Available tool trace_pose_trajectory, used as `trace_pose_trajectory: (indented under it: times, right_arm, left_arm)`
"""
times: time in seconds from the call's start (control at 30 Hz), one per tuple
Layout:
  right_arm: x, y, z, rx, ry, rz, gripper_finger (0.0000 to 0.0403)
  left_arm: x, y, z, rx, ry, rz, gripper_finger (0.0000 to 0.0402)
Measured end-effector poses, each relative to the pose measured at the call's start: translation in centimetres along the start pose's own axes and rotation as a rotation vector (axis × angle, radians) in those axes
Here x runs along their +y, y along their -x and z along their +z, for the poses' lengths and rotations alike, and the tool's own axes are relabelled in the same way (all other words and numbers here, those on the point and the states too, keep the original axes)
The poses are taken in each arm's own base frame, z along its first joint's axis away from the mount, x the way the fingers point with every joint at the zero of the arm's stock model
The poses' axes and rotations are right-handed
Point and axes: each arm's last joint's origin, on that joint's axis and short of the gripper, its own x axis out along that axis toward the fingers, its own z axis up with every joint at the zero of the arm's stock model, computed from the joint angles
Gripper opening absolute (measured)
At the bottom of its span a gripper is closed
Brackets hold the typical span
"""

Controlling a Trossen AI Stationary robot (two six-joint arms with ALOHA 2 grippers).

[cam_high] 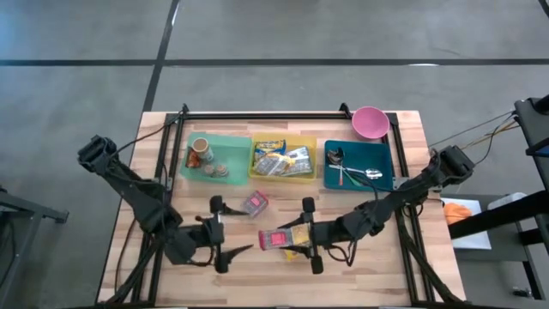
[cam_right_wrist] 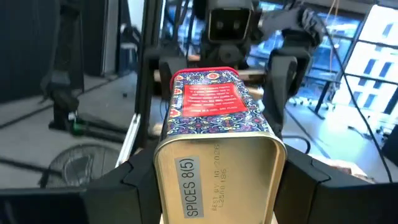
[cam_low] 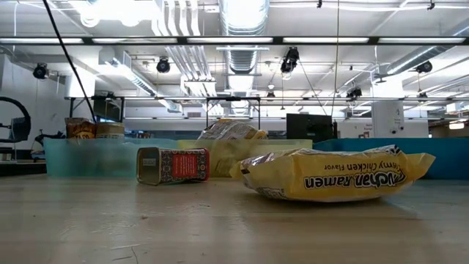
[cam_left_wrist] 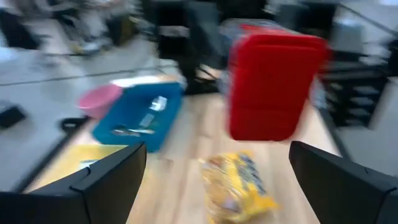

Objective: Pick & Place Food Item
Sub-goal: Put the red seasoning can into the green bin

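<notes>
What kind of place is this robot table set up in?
Probably an industrial lab or workshop, not a kitchen. The low view shows exposed ceiling ducts and strip lights, and a bare concrete floor lies around the wooden table.

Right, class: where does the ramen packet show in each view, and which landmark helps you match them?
High: packet at front centre, partly under the held tin.
Low: packet right of centre, lying on the table.
Left wrist: packet on the table, beneath the tin.
Right wrist: not visible.
Landmark: blue tray behind the packet.
</notes>
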Motion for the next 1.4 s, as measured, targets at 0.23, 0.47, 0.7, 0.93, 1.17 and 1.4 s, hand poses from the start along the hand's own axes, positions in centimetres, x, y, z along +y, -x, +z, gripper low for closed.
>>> trace_pose_trajectory:
  times: [0.23,0.47,0.7,0.93,1.17,1.4]
  right_arm:
    - [-0.4,-0.4,-0.2,-0.022,-0.062,-0.025,0.0209]
    - [-0.6,-0.5,-0.3,-0.019,-0.071,-0.032,0.0209]
    - [-1.0,-0.7,-0.5,-0.015,-0.082,-0.056,0.0209]
    - [-1.1,-0.9,-0.6,-0.024,-0.089,-0.061,0.0209]
    - [-0.8,-1.2,-1.0,-0.038,-0.079,-0.044,0.0209]
    - [-0.6,-1.2,-0.7,-0.066,-0.075,0.021,0.0209]
  left_arm:
    - [0.0,-1.0,0.3,-0.042,0.109,0.044,0.0399]
    - [-0.3,-1.1,0.7,-0.053,0.119,-0.077,0.0400]
    - [-0.5,-1.1,0.8,-0.051,0.115,-0.140,0.0400]
    - [0.1,-1.8,1.1,-0.067,0.142,-0.114,0.0400]
    - [0.2,-2.8,0.8,-0.053,0.140,-0.130,0.0400]
    - [0.2,-3.5,0.6,-0.039,0.133,-0.181,0.0394]
